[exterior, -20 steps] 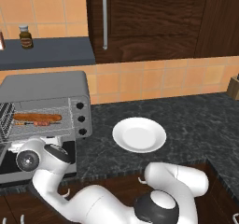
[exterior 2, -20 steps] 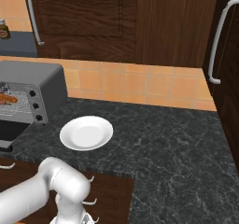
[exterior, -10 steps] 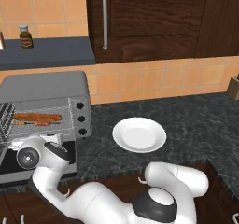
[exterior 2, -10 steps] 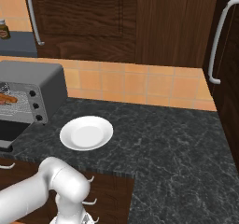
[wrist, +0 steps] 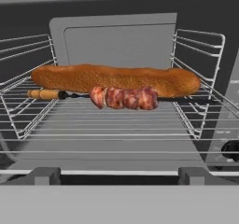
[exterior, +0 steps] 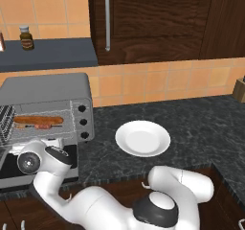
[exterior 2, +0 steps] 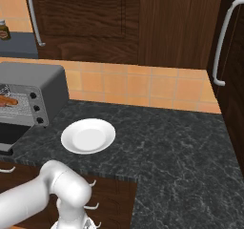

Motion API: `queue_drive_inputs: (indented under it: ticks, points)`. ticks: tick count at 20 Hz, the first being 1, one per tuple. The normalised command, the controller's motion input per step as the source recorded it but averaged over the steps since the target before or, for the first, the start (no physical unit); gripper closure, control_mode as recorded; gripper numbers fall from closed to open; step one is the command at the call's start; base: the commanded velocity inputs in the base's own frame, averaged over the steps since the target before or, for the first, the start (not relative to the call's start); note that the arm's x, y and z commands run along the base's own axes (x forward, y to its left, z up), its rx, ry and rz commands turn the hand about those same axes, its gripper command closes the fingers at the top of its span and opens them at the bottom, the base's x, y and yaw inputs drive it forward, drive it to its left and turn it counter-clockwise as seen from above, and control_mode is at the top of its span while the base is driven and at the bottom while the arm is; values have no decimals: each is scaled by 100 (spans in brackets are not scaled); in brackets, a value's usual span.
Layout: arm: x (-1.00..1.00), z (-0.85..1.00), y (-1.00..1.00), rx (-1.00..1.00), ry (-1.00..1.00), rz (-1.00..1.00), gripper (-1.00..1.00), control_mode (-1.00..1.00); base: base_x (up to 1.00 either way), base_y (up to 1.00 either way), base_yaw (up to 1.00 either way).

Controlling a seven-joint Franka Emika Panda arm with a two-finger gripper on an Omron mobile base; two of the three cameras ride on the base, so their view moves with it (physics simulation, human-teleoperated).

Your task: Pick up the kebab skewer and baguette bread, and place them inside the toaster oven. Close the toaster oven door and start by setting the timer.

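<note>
Both foods loaded; the door is my next job.

One baguette bread (wrist: 116, 80) and one kebab skewer (wrist: 122, 97) lie side by side on the wire rack (wrist: 107, 125) inside the toaster oven (exterior: 45, 92), skewer nearer me. My fingers are spread wide, holding nothing. I should get under the lowered toaster oven door (exterior: 12, 169) and swing it up evenly, then reach the right side's three black knobs (exterior: 83, 122). One white plate (exterior: 142, 138) sits bare.

Kitchen corner in dark wood and orange tile

Around the black speckled counter (exterior 2: 171, 142): an orange tiled wall (exterior: 158, 83) behind, dark wood cabinets (exterior 2: 143, 23) with pale handles above, a grey shelf (exterior: 48, 54) holding a small jar (exterior: 27, 37).
</note>
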Motion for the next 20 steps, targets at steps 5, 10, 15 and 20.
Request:
queue_drive_inputs:
  ticks: [5,10,15,20]
  points:
    - [19,0,0,0,0,0,-100,-100,0,0,0]
    - [23,0,2,0,0,0,-100,-100,0,0,0]
    - [20,0,3,0,0,0,-100,-100,0,0,0]
    - [20,0,0,0,0,0,-100,-100,0,0,0]
